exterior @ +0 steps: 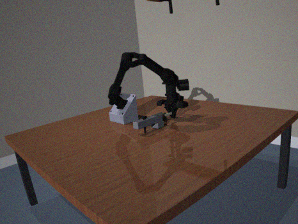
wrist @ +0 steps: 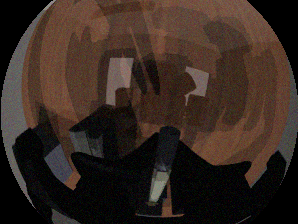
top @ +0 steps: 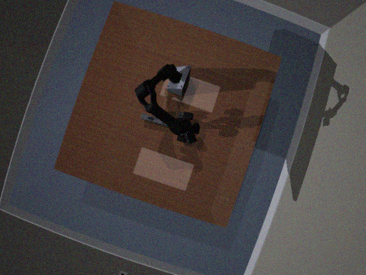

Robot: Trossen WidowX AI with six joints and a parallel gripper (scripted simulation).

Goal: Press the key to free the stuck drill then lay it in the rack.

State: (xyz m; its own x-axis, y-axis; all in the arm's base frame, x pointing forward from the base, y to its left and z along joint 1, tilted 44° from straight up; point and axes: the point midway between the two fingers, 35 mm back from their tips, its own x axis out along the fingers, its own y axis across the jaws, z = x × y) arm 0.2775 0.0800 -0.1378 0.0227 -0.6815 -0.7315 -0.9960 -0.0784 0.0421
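Note:
My gripper (top: 188,137) (exterior: 172,116) (wrist: 163,137) is shut on the drill, low over the table, just beyond one end of the grey holder. The drill shows as a short pale rod (exterior: 168,114) (wrist: 160,185) at the fingers; the rest is dark and hard to tell from them. The grey holder (top: 152,119) (exterior: 148,121) (wrist: 87,142) is a long bar on supports, close beside the gripper. A gap between rod and holder cannot be made out. A small dark part (exterior: 142,117) sits behind the bar; whether it is the key is unclear. I cannot make out the rack.
The arm's base stands on a pale wedge-shaped pedestal (top: 178,87) (exterior: 125,116) (wrist: 59,162), near the holder. The brown table (top: 98,130) (exterior: 80,163) carries shadows and reflections. Two pale rectangles (top: 163,169) (top: 206,94) (wrist: 120,80) look like light reflections. The scene is dim.

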